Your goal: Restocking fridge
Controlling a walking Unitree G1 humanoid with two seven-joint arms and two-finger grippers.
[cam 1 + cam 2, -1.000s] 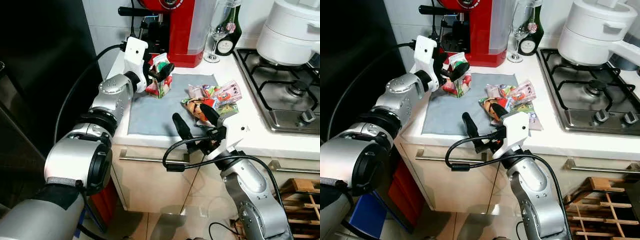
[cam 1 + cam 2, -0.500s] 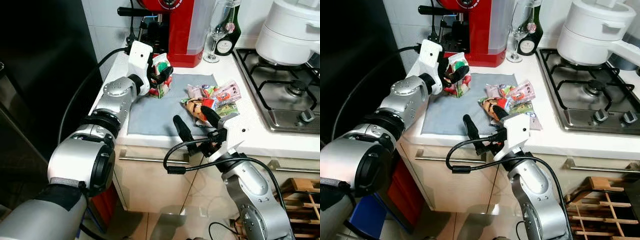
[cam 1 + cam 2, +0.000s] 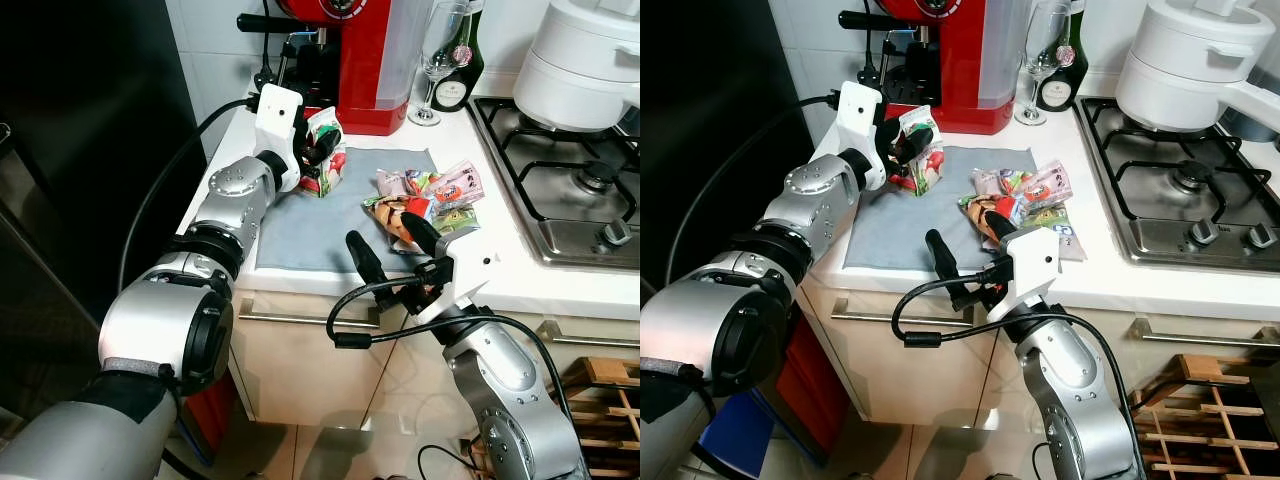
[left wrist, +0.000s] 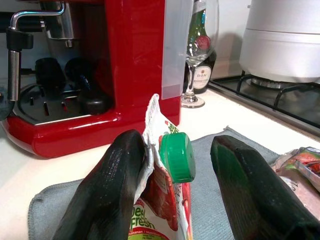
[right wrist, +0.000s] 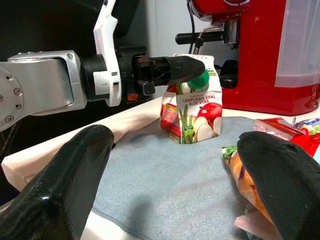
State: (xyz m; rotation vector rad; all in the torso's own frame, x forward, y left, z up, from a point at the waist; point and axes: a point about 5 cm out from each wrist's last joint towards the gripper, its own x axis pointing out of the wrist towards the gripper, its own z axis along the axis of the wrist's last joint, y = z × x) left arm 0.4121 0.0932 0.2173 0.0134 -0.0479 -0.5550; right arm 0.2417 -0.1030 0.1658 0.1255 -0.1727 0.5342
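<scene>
Left gripper [image 4: 175, 165] at juice carton [image 5: 192, 112]

We see its fingers straddling the green cap [image 4: 177, 156], not clamped; carton upright on grey mat [image 3: 320, 225] at 11 o'clock. Right gripper [image 3: 385, 240] spread apart at counter edge [image 3: 560, 300].

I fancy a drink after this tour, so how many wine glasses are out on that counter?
1. The wine glass stands at the back of the counter, between the red coffee machine and a dark bottle. Others may be out of frame.

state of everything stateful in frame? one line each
Small juice carton with green cap: upright on the grey cloth, capped.
Left gripper: open, fingers either side of the carton top.
Right gripper: open, holding nothing, at the counter's front edge.
Snack packets: lying in a heap.
Wine glass: upright.
</scene>
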